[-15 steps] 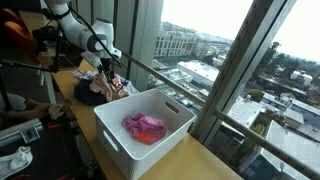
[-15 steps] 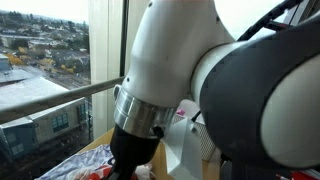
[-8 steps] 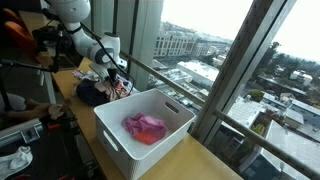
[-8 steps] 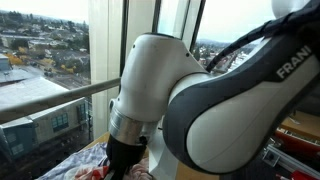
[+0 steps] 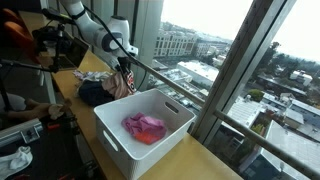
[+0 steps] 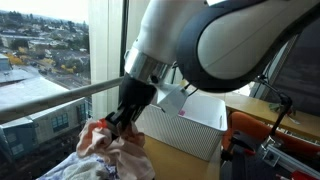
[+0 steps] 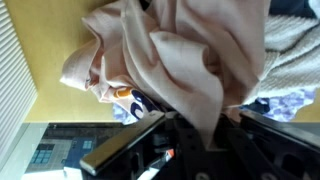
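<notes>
- Above the clothes pile (image 5: 93,92) by the window, a pale cloth (image 7: 175,60) hangs from the gripper (image 6: 118,122), whose fingers are pinched tight on a fold of it.
- A second ago the jaws stood wide, low in the heap. They have since closed and risen, so the cloth is coming off the pile.
- Just beside stands a white bin (image 5: 112,128) with a pink garment (image 5: 145,127) inside.
- No writing is legible, and the red mark (image 6: 182,113) on the pale cloth is too small to read.

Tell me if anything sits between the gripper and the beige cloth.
Nothing visible does. The gripper is clamped directly on the beige cloth, a fold pinched between its fingers, with the cloth hanging over the clothes pile.
</notes>
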{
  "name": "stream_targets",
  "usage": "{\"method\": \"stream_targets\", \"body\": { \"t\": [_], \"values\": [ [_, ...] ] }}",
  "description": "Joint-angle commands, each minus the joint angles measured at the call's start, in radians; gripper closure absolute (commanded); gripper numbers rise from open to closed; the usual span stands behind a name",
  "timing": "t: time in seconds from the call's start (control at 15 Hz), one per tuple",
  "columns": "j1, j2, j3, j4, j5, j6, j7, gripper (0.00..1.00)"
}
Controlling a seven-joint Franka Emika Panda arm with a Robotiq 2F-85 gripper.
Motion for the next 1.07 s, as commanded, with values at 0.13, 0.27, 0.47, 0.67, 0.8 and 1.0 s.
{"method": "stream_targets", "body": {
  "t": [0.13, 0.27, 0.47, 0.67, 0.8, 1.0],
  "values": [
    [-0.025, -0.31, -0.08, -0.155, -0.04, -0.041, 0.034, 0.96],
    [-0.044, -0.404, -0.11, -0.181, -0.078, -0.068, 0.06, 0.96],
    [-0.108, -0.528, -0.139, -0.198, -0.111, -0.133, 0.084, 0.96],
    [-0.192, -0.617, -0.163, -0.216, -0.05, -0.187, 0.011, 0.96],
    [-0.228, -0.611, -0.175, -0.241, -0.019, -0.173, -0.021, 0.96],
    [-0.256, -0.559, -0.187, -0.299, 0.044, -0.129, -0.071, 0.96]
  ]
}}
